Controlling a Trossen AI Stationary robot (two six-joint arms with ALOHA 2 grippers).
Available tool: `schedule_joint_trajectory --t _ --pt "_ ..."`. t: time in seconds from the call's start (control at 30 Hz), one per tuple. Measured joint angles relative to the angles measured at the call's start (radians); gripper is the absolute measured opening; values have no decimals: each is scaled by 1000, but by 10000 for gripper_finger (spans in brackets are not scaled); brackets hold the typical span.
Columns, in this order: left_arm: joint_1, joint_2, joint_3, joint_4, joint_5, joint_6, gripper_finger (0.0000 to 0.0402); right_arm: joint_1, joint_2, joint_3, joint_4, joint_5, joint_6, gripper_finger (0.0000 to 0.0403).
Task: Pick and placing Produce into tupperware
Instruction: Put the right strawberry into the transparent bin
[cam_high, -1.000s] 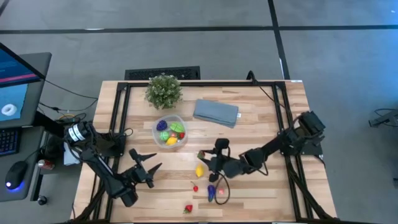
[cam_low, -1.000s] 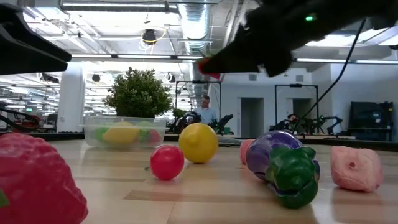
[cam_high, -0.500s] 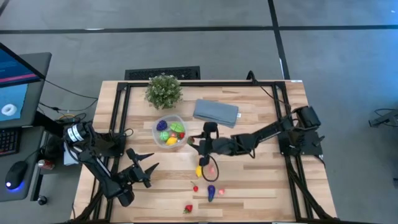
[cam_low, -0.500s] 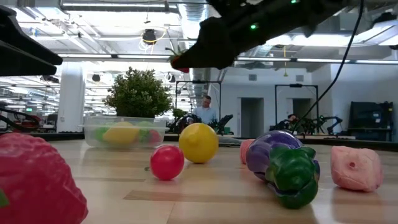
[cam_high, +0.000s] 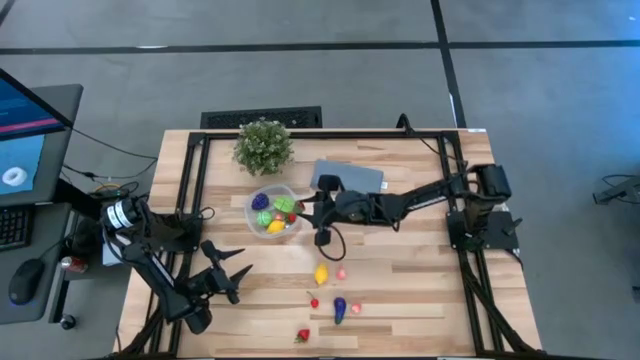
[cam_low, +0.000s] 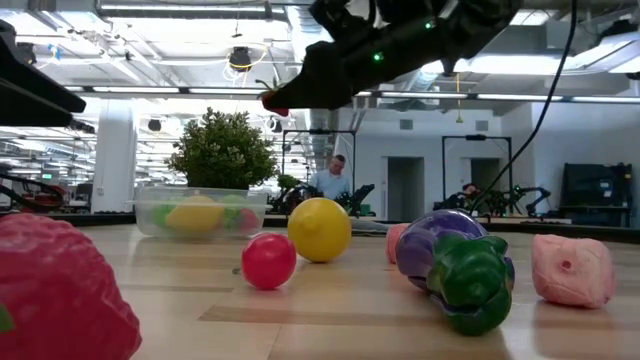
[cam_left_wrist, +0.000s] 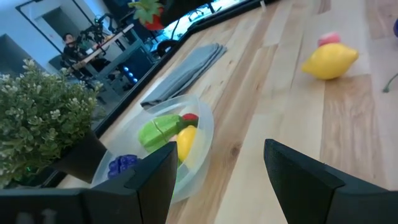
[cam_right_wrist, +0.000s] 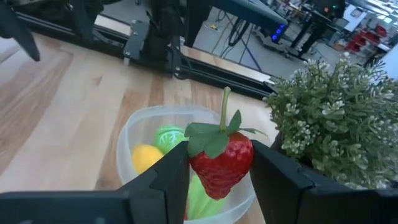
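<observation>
My right gripper is shut on a red strawberry with green leaves and a stem. It hangs just above the right rim of the clear round tupperware, which holds yellow, green, purple and red produce. More produce lies on the table nearer the front: a yellow lemon, a pink piece, a small red ball, a purple-green eggplant and a red strawberry. My left gripper waits open at the front left, touching nothing. My right gripper pinches the strawberry's red body by its two sides between its two fingers. The fingers come nearly level from the table's right, slanting a little down. The strawberry is lifted clear, with its leaves and stem up.
A leafy potted plant stands just behind the tupperware at the far edge. A folded grey-blue cloth lies to its right, partly under my right arm. Black frame rails run along the table's sides. A person sits in the room beyond.
My right gripper has carried the strawberry from beside the lemon toward the table's far left and upward, to the tupperware's right rim. The strawberry stays between the fingers. The produce on the table has kept its place.
</observation>
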Motion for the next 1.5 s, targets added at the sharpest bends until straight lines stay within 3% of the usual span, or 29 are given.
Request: schedule_joint_trajectory --t 0.43,0.7,0.87,1.17,1.5 --pt "-7 0 0 3 0 -26 231 -77 3 47 0 -191 -17 182" --pt "-7 0 0 2 -9 -26 231 -86 4 49 30 -219 -17 175" --pt "-6 0 0 1 -24 -25 231 -90 89 75 63 -221 -18 180" --pt "-5 0 0 2 1 -25 231 -99 307 279 58 -222 -8 177" --pt "-15 0 0 13 54 -25 231 -120 377 417 -190 -222 77 180"
